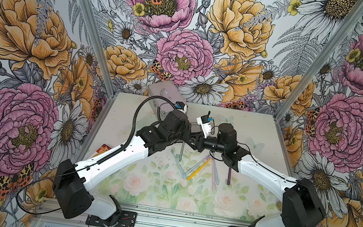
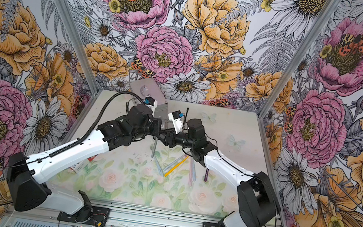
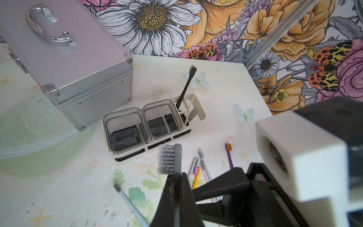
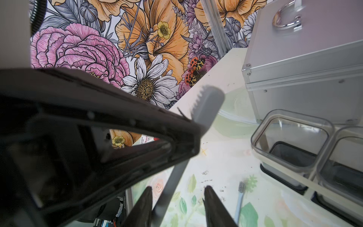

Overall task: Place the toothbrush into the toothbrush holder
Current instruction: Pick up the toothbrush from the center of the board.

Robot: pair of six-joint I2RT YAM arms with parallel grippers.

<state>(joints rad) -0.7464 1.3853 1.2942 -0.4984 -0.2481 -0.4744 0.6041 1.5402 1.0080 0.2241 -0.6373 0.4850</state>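
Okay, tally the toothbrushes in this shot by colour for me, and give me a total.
grey toothbrush, in the left end effector: 1
black toothbrush, standing in the toothbrush holder: 1
yellow toothbrush: 1
purple toothbrush: 1
pale pastel toothbrushes, blue or pink: 4
Total: 8

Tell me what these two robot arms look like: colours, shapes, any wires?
The left arm and right arm have smooth white shells with chunky black joints. A ribbed black cable arcs above the left one. The left tool and right tool are black, each with two tapering fingers. A white camera box sits near each wrist.
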